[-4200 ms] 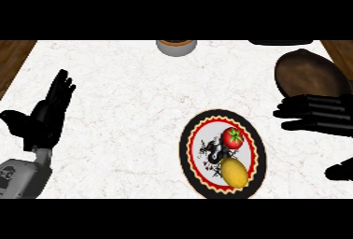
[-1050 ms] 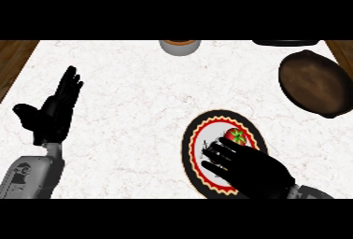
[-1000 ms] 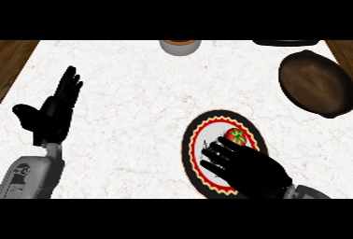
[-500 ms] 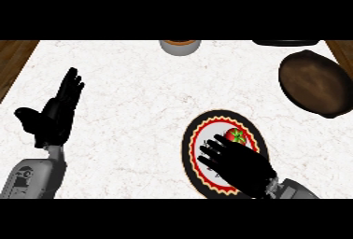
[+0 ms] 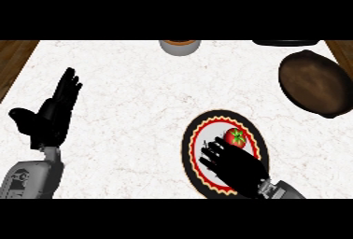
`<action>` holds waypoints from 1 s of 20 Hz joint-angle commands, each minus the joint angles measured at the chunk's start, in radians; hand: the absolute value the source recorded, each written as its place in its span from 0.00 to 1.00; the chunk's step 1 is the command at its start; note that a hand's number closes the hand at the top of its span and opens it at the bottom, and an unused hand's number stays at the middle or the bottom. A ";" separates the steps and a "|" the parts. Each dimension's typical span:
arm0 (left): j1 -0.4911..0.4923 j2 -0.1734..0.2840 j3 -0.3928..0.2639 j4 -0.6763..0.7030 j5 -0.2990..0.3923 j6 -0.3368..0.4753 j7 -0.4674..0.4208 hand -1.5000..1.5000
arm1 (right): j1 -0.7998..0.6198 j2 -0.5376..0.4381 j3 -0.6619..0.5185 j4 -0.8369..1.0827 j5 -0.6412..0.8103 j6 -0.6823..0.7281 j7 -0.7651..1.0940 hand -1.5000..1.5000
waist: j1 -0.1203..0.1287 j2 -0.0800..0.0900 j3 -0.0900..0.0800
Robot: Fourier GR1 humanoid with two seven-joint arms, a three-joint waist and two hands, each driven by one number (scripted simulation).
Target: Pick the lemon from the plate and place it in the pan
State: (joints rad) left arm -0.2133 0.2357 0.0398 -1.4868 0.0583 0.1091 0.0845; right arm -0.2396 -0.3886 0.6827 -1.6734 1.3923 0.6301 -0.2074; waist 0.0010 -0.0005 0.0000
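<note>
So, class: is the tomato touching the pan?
Apart. The head view shows the tomato lying on the plate, while the pan sits toward the counter's far right, with a stretch of bare white counter between them.

No words, numbers or brand marks can be read anywhere; the plate (image 5: 195,140) at about five o'clock carries a scalloped red and yellow rim pattern (possibly a dark drawing too, mostly covered), but no letters

Kitchen: white marble counter (image 5: 138,93), brown pan (image 5: 314,84), patterned plate (image 5: 192,158) with tomato (image 5: 235,137).
</note>
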 commanded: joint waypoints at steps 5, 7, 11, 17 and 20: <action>-0.046 -0.007 0.011 0.028 -0.015 -0.013 0.030 0.50 | -0.072 0.038 0.000 0.167 0.015 -0.004 -0.146 1.00 | 0.005 0.002 0.000; -0.014 -0.027 0.012 0.030 -0.022 -0.010 -0.023 0.50 | -0.022 -0.018 0.035 0.109 0.064 -0.081 -0.172 1.00 | 0.001 0.001 0.000; -0.014 0.021 0.074 0.047 0.015 -0.064 -0.018 0.50 | -0.042 0.026 -0.001 0.188 0.086 -0.119 -0.211 1.00 | 0.002 0.001 0.000; -0.016 -0.022 0.041 -0.011 -0.022 -0.024 0.025 0.50 | 0.029 0.041 -0.106 0.104 0.057 -0.106 -0.182 1.00 | -0.003 0.000 0.000; 0.007 -0.004 0.073 0.016 -0.008 -0.029 -0.019 0.50 | 0.177 0.153 -0.254 0.084 -0.034 -0.105 -0.010 1.00 | -0.038 -0.001 0.001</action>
State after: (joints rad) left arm -0.2187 0.2169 0.0823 -1.4801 0.0356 0.0855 0.0824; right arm -0.1709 -0.2965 0.5603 -1.5775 1.4325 0.5365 -0.3169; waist -0.0134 -0.0028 -0.0001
